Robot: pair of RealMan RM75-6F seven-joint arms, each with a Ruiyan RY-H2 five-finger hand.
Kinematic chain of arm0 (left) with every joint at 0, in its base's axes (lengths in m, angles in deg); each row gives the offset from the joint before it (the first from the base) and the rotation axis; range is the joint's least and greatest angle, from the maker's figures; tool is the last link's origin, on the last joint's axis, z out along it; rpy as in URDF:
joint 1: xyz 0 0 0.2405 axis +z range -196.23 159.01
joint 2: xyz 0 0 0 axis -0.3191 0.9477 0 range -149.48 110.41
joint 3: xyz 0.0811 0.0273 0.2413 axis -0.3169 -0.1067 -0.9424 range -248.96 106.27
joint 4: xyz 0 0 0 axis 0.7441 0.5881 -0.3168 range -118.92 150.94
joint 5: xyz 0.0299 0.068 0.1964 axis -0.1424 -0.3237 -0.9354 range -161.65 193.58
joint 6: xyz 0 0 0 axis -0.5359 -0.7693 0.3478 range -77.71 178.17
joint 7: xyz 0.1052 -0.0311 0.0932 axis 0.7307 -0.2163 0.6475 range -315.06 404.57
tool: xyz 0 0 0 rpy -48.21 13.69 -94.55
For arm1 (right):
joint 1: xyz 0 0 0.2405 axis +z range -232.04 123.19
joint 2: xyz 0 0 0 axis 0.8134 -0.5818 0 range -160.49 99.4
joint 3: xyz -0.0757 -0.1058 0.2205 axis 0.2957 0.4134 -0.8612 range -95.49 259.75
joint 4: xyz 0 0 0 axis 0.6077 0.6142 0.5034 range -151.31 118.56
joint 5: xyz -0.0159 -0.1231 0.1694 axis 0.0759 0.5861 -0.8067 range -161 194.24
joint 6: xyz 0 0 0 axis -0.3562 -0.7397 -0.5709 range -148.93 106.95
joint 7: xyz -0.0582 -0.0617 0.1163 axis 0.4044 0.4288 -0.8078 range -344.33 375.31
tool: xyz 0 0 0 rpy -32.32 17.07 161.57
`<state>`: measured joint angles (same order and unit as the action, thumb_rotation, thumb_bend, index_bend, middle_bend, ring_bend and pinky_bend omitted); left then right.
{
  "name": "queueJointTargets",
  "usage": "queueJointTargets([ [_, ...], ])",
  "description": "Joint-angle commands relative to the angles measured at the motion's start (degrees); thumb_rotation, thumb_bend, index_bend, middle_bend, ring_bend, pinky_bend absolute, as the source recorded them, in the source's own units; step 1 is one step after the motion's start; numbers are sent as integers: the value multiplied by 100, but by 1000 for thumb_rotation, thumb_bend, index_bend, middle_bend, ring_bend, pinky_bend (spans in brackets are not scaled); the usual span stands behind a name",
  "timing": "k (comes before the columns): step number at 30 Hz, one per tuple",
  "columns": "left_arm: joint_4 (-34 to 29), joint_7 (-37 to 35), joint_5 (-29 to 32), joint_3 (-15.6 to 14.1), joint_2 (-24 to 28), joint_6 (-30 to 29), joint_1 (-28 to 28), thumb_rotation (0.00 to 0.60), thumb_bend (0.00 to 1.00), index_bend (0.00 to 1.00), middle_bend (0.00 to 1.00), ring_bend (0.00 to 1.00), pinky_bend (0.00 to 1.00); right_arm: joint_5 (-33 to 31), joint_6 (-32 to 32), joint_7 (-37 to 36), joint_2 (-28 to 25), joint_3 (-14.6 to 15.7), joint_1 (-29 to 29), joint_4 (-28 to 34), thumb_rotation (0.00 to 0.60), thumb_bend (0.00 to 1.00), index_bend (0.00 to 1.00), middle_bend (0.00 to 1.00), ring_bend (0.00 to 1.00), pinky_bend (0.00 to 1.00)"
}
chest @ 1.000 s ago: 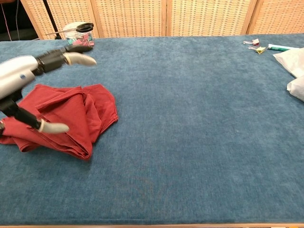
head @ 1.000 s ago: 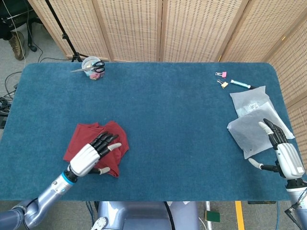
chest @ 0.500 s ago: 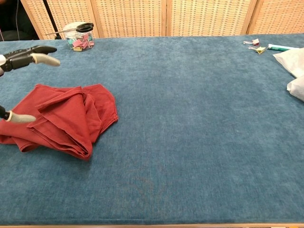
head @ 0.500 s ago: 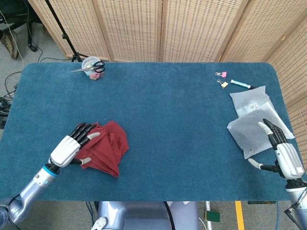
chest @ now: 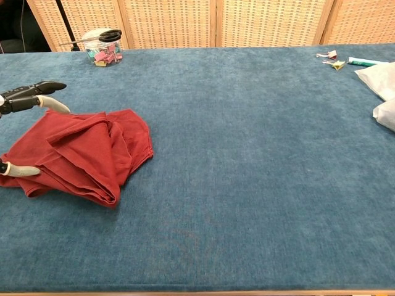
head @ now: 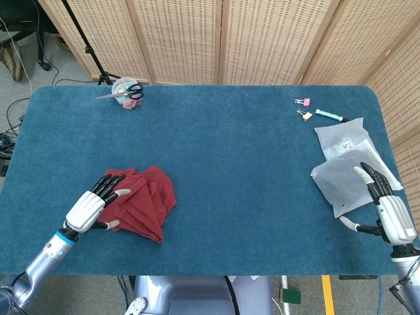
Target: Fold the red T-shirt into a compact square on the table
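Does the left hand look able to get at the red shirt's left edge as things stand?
Probably yes. The left hand sits at the left side of the shirt, fingers spread over its edge, holding nothing. Nothing lies between them on the table.

Bright, even light; soft, faint shadows.
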<state>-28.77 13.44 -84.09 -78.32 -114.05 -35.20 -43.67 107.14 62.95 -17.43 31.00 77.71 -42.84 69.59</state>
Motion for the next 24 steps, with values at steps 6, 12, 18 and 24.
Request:
queueJointTargets([
  [6,107,24,69,38,-162,215,-58,600,109,317,0,0,0,-11,-8,-48,-6,-6,3,-21,600,0,0,0,0,0],
  [12,201,16,118,48,-224,297,-50,600,169,398,0,0,0,-7,-4,-62,-11,-8,3,-24,600,0,0,0,0,0],
  [18,321,-31,150,71,-289,289,-34,600,239,433,0,0,0,8,-6,-43,-7,0,5,-20,600,0,0,0,0,0],
  [24,415,-64,166,100,-345,294,-56,600,308,453,0,0,0,9,-11,-15,-1,4,6,-12,600,0,0,0,0,0],
])
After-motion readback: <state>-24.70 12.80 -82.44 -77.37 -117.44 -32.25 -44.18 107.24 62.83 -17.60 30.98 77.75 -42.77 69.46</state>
